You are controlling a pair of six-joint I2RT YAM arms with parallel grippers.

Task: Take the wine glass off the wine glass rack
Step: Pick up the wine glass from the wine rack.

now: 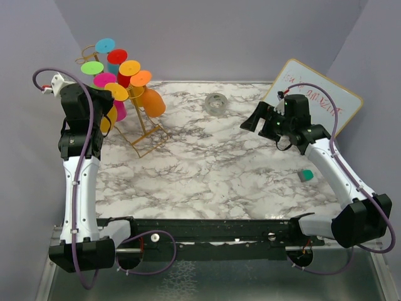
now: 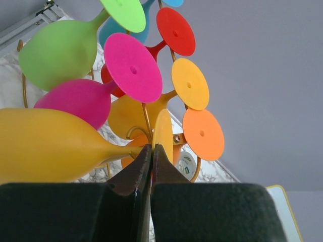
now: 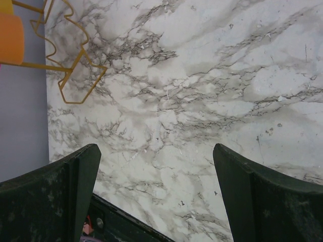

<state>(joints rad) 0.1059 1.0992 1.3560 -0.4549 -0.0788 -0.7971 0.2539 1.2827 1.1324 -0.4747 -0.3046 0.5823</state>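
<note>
The wine glass rack [image 1: 143, 128], thin gold wire, stands at the table's back left and carries several coloured glasses hung with their feet up. My left gripper [image 2: 151, 147] is shut at the foot of the yellow wine glass [image 2: 45, 143], while the glass still hangs at the rack's curled loop [image 2: 132, 130]. In the top view this glass [image 1: 108, 121] is partly hidden behind my left wrist. My right gripper [image 3: 156, 151] hovers open over bare marble, nothing between its fingers; it shows mid-right in the top view [image 1: 254, 121].
Green [image 2: 58, 53], pink [image 2: 78, 101], red and orange [image 1: 152, 101] glasses crowd the same rack. The rack's wire base [image 3: 75, 75] lies on the marble. A clear round object [image 1: 217, 103], a whiteboard [image 1: 319, 100] and a small green item [image 1: 306, 175] are on the right half.
</note>
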